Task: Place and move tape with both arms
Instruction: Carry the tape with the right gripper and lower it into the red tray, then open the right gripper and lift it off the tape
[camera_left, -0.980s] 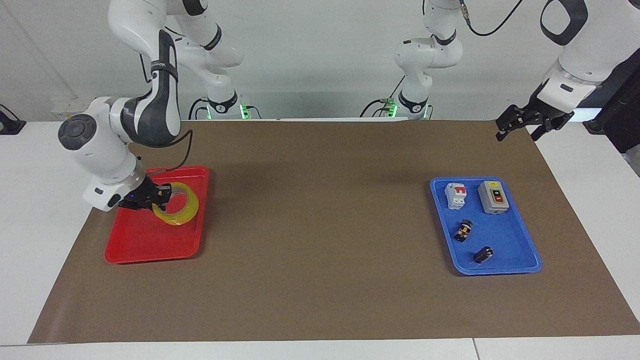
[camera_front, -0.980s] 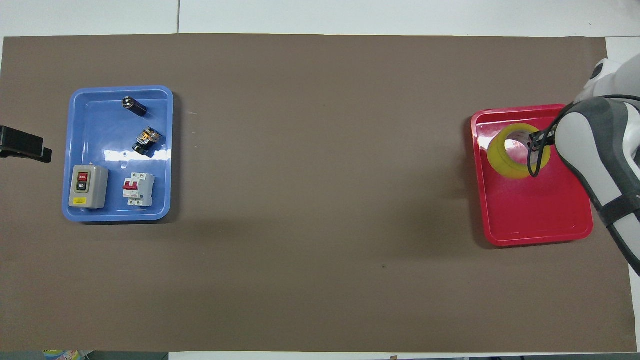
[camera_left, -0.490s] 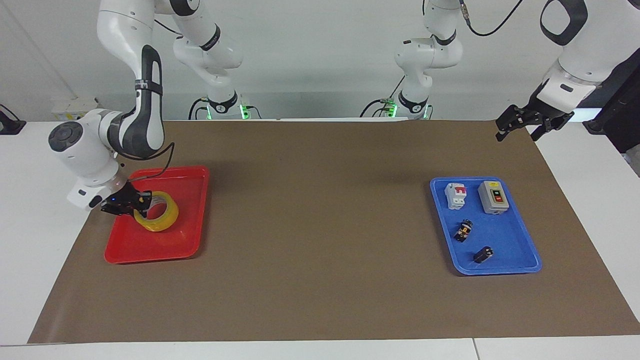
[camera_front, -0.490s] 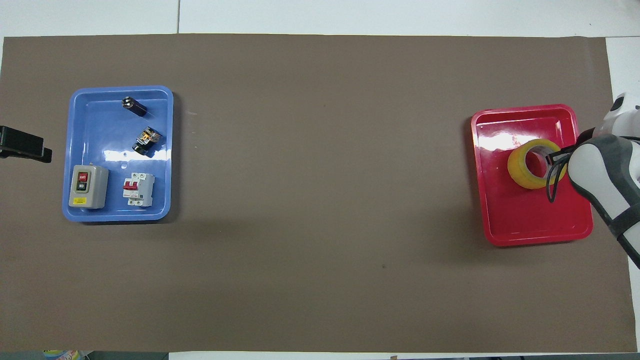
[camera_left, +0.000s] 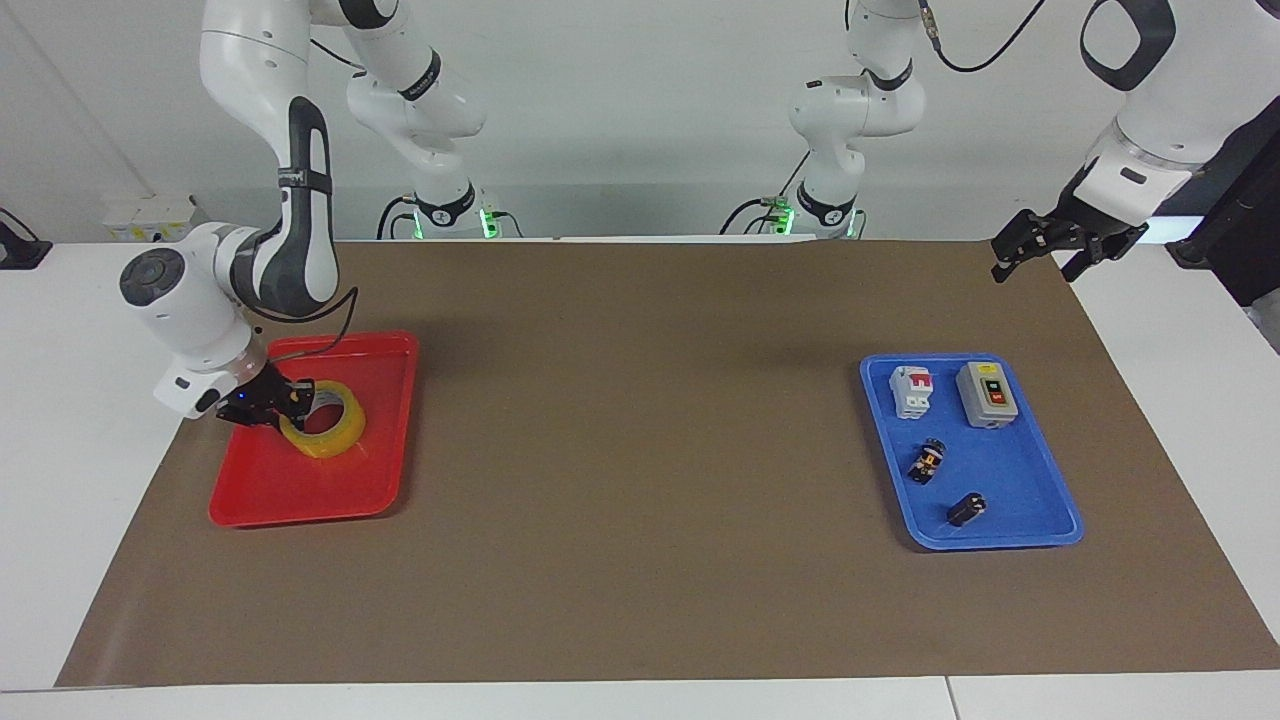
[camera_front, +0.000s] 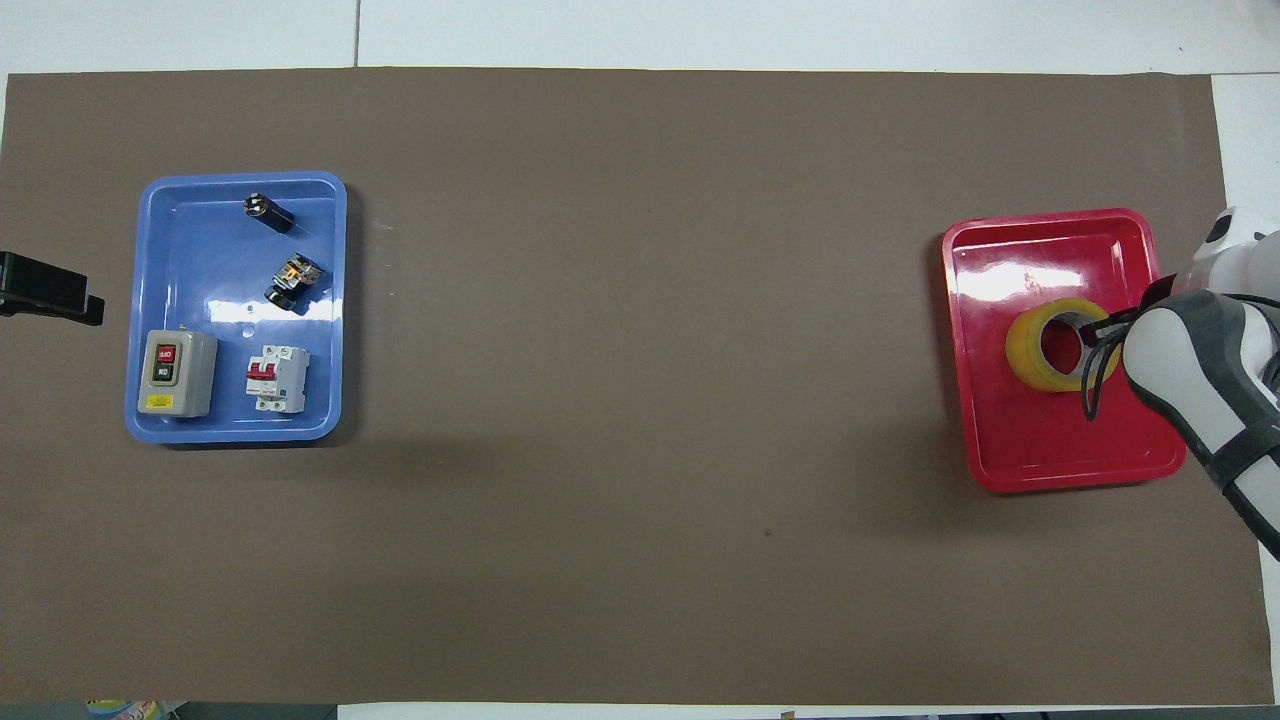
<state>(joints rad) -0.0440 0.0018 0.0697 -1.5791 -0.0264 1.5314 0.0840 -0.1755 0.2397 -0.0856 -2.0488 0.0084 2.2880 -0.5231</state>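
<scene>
The tape (camera_left: 331, 441), a yellow ring with a whitish core, lies in the red tray (camera_left: 300, 490) at the right arm's end of the table. My right gripper (camera_left: 298, 400) is down at the tape's rim, on the side toward the table's end. In the overhead view the tape (camera_front: 1025, 345) sits in the middle of the red tray (camera_front: 1060, 440), and the right gripper (camera_front: 1095, 332) is partly hidden under its own arm. My left gripper (camera_left: 1033, 265) waits open and empty above the mat's edge at the left arm's end, also seen from overhead (camera_front: 85, 305).
A blue tray (camera_left: 1010, 480) at the left arm's end holds a grey switch box (camera_left: 986, 394), a white and red breaker (camera_left: 911, 390) and two small black parts. A brown mat (camera_left: 640, 450) covers the table between the two trays.
The right gripper has carried the tape down from a tilted, raised pose to lie flat in the red tray, shifting it toward the tray's middle. The left arm has not moved.
</scene>
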